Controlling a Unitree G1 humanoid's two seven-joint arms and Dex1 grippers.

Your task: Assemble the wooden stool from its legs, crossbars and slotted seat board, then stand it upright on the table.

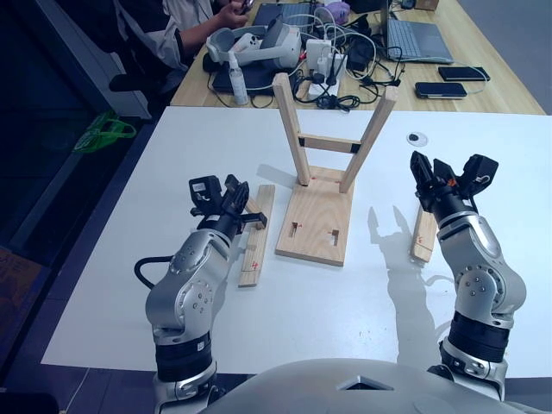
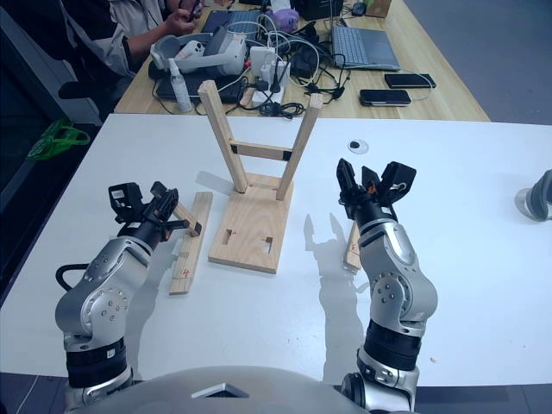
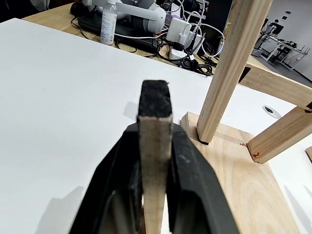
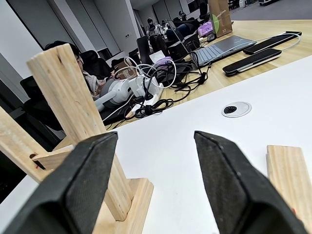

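The slotted seat board (image 1: 315, 248) lies flat in the middle of the white table. Two legs (image 1: 291, 129) stand in its far end, leaning apart, joined by a crossbar (image 1: 330, 144). My left gripper (image 1: 244, 214) is just left of the board, shut on a short wooden bar with a black tip (image 3: 155, 126). Under that tip a loose leg (image 1: 255, 246) lies flat. My right gripper (image 1: 448, 177) hovers open right of the board, with nothing between its fingers (image 4: 92, 180). Another wooden piece (image 1: 423, 235) lies on the table below it.
A cable grommet (image 1: 418, 138) is set in the table behind the right gripper. The wooden desk (image 1: 483, 82) at the back carries a headset, a spray bottle (image 1: 238, 82), cables, a laptop and phones. A grey object (image 2: 539, 194) stands at the table's far right.
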